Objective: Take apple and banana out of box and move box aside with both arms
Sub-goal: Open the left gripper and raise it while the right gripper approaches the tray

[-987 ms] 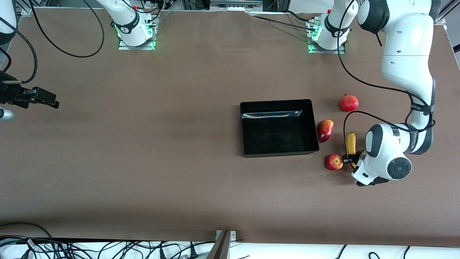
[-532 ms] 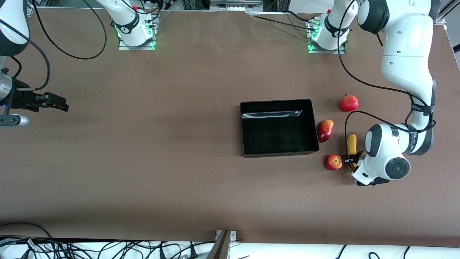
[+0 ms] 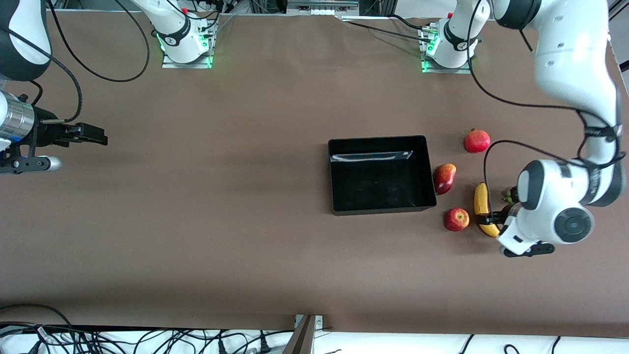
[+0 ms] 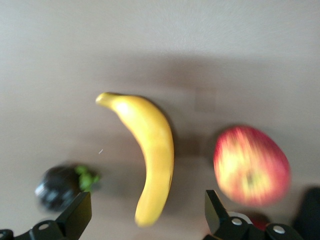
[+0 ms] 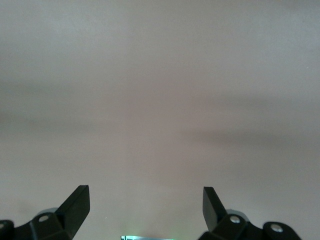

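The yellow banana [image 3: 482,209] lies on the brown table beside the red-yellow apple [image 3: 456,219], both off the black box's [image 3: 378,139] end toward the left arm's end of the table. My left gripper [image 3: 492,219] hangs open over the banana's end nearest the front camera. In the left wrist view the banana [image 4: 150,150] runs up between the spread fingers of the left gripper [image 4: 146,204] without touching them, the apple [image 4: 251,165] just outside one finger. My right gripper [image 3: 96,135] hovers open over bare table at the right arm's end; the right gripper [image 5: 145,197] holds nothing.
A red-yellow mango [image 3: 444,178] rests against the box's wall. A pomegranate [image 3: 477,140] sits farther from the front camera. A small dark fruit with a green cap [image 3: 508,195] lies close beside the banana, under the left wrist.
The left gripper has opened off the banana, and its arm has shifted toward the left arm's end of the table. The right gripper has slid inward over the table.
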You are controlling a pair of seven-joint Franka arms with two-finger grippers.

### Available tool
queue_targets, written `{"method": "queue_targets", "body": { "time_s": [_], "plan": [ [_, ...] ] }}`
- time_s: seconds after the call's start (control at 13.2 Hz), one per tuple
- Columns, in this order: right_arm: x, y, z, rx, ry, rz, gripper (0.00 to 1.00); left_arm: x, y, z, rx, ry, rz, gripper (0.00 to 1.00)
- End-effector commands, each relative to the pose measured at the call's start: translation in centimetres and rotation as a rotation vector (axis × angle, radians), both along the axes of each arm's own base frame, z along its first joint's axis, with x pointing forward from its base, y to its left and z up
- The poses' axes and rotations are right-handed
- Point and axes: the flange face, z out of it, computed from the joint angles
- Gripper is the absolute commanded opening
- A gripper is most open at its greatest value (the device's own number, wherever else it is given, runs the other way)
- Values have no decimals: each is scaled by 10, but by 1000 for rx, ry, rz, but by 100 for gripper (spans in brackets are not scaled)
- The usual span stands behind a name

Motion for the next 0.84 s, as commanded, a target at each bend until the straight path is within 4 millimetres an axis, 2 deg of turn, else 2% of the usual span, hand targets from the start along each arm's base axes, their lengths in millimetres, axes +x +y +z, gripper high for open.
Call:
{"method": "queue_targets", "body": {
  "time_s": [0.0, 0.08, 0.15, 0.23, 0.3, 0.38, 0.53, 0.76],
  "plan": [
    [8, 12, -15, 12, 41, 1, 100, -21, -15, 82, 5, -1, -52, 100],
    [10, 29, -19, 20, 41, -19, 100, -30, -22, 113, 2, -21, -60, 100],
    [16, 46, -35, 31, 65, -49, 100, -38, -24, 140, -17, -52, -55, 100],
    [16, 79, -43, 73, 77, -70, 100, -43, -28, 162, -54, -75, -45, 100],
    [22, 126, -59, 85, 58, -91, 100, -50, -28, 186, -66, -101, -41, 100],
    [29, 157, -65, 81, -3, -162, 100, -56, -32, 206, -66, -124, -48, 100],
    [36, 222, -85, 96, -99, -208, 100, -70, -28, 246, -67, -168, -42, 100],
    [22, 316, -108, 195, -125, -308, 100, -98, -25, 303, -71, -226, -38, 100]
  ]
}}
